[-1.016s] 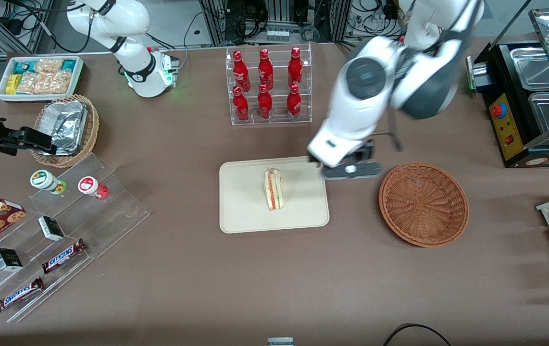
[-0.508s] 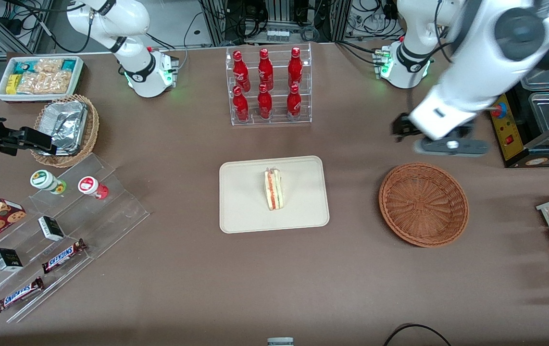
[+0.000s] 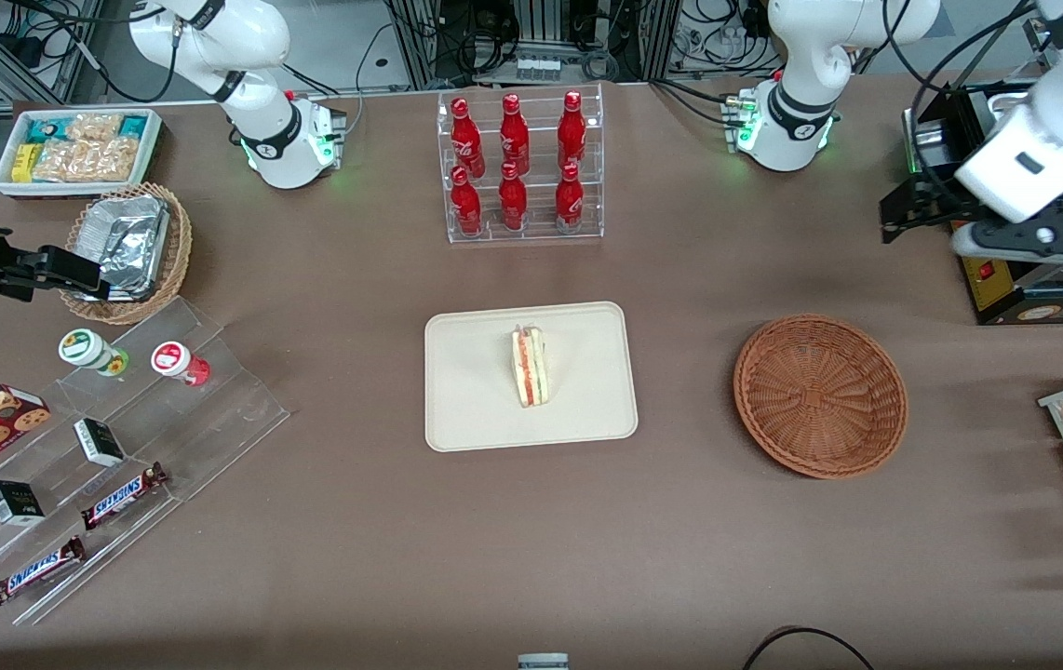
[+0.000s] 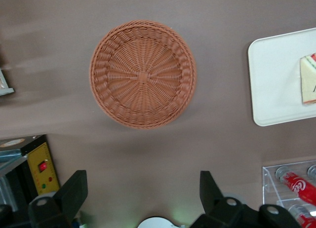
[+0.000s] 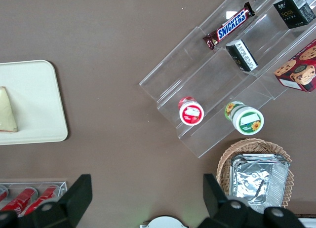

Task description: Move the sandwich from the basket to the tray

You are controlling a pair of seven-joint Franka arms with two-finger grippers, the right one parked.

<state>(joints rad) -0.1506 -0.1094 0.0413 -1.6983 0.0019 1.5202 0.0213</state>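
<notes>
Gripper [image 4: 140, 201] wide open, holding nothing, now pulled well clear toward working arm's end of table, high over bare tabletop near basket [image 3: 820, 395]; a second ago hung at tray [image 3: 476, 409] edge. Basket empty. Sandwich [image 3: 530, 366] resting on tray, untouched. Looks like placement done, just retreating.

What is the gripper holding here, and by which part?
Nothing. The gripper is open, raised above the table farther from the front camera than the basket; the sandwich lies on the tray.
</notes>
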